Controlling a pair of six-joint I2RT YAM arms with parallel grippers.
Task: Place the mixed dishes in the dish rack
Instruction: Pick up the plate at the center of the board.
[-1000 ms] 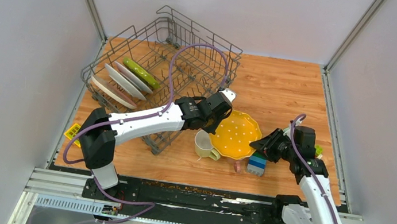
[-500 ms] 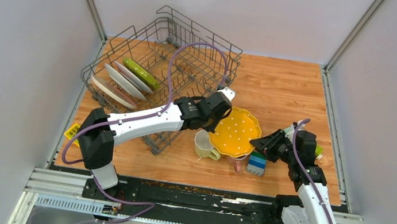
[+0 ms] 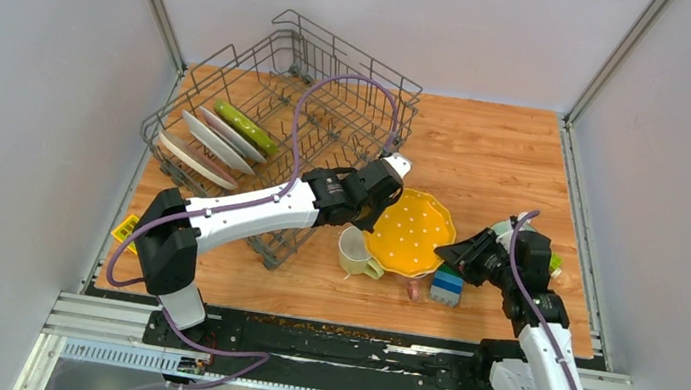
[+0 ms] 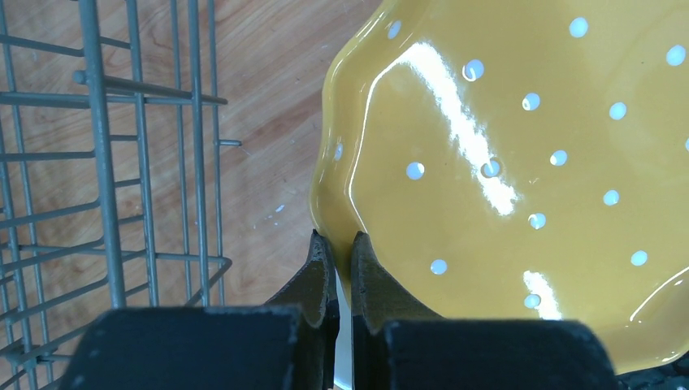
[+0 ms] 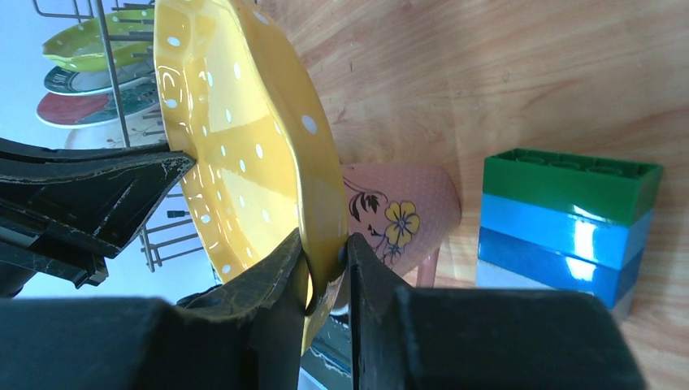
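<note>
Left gripper [image 4: 341, 248] was clamped almost fully closed on the yellow plate [image 4: 504, 162], with only the rim's thickness between the jaws. Right gripper [image 5: 325, 264] was pinched on the opposite rim, jaws a narrow slot apart and the plate edge filling it. The plate sat tilted between the two.

Top view only:
- It showed both arms on the one plate.
- Yellow mug [image 3: 352, 252] sat just below the left jaws, at the plate's near edge.
- Rack [image 3: 346, 49] lay beyond and left of the left jaws. Pale plates [image 3: 212, 144] and a green dish [image 3: 247, 129] stood on edge in its tines, well apart from either grip.
- The pink mug was only a speck there.

Left wrist only:
- Rack wires ran left of the jaws, clear of the plate, with bare wood between them.
- The plate's glaze showed white dots and glare streaks.

Right wrist only:
- Pink mug [image 5: 402, 215], with a yellow flower print, lay just past the jaws, tucked under the plate's edge.
- Blocks [image 5: 569, 219], green on top of blue, sat right of the jaws and just beside that mug.
- The left arm's black fingers showed at the plate's far rim, left of the right jaws.
- The racked dishes were visible beyond the plate.

Surface and room:
- Table [image 3: 497, 165] was wood-grain laminate.
- Plain pale walls [image 3: 26, 62] closed in three sides.
- A metal rail [image 3: 301, 349] ran along the near edge by the arm bases.
</note>
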